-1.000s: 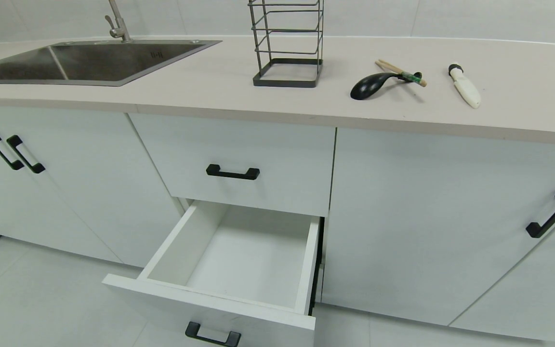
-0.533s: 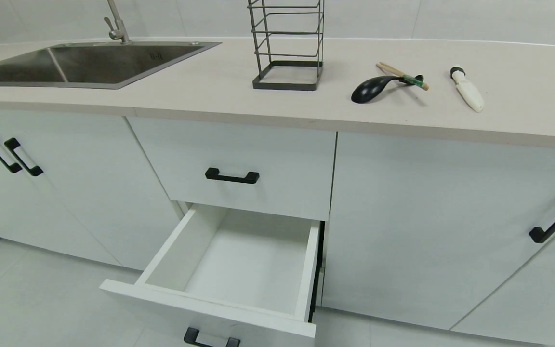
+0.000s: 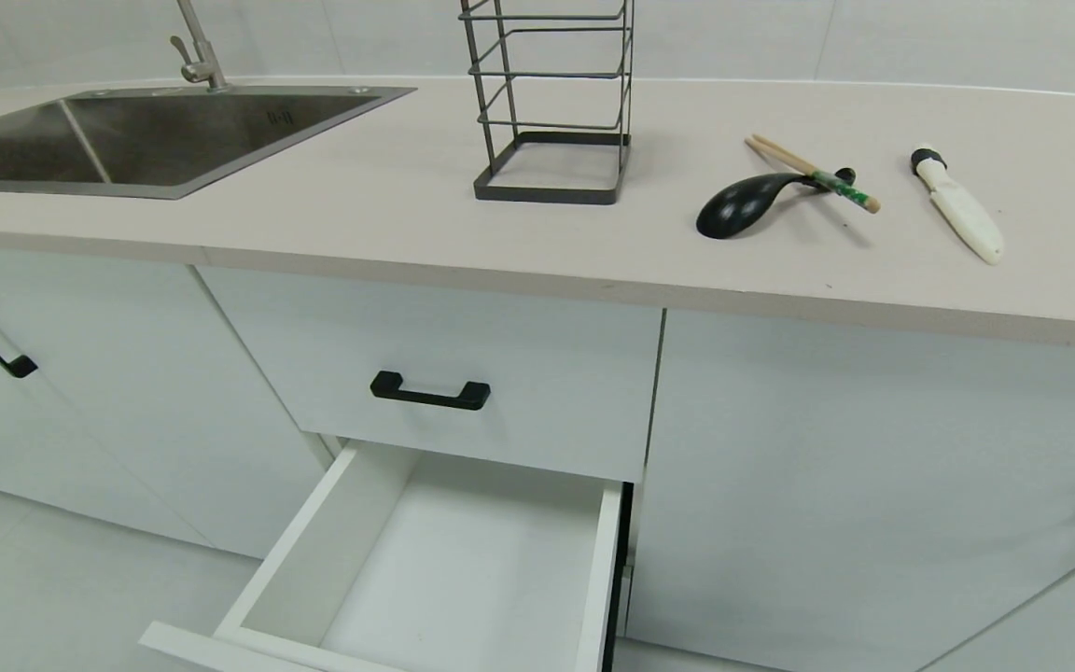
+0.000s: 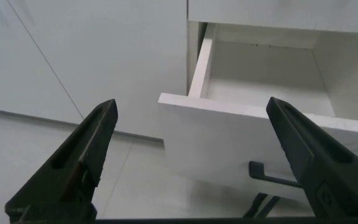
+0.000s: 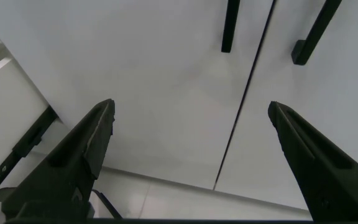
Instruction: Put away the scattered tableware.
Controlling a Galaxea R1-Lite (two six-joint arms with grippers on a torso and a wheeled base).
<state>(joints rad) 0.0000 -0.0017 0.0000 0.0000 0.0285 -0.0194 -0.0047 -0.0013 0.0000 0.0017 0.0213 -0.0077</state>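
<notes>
White inside and out, the pulled-out drawer (image 3: 314, 532) sits at 6 o'clock below the tabletop (image 3: 388, 215), its flat bottom panel in plain sight. Above it is a closed drawer (image 3: 519, 373) with a black handle.

On the tabletop stands a dark wire rack (image 3: 551, 103), nothing seen between its bars. The steel sink (image 3: 127, 140) lies at 9 o'clock of it.

At 3 o'clock of the rack lies the black spoon (image 3: 745, 203), the chopsticks (image 3: 813, 173) resting across its handle. Farther toward 3 o'clock is a cream utensil with a black end (image 3: 957, 205). All three are back from the front edge, with bare tabletop around them.

The left claw (image 4: 191, 104) is spread wide, holding nothing, facing the drawer's front. The right claw (image 5: 191, 104), likewise wide and unladen, faces the cabinet doors (image 5: 179, 93).
</notes>
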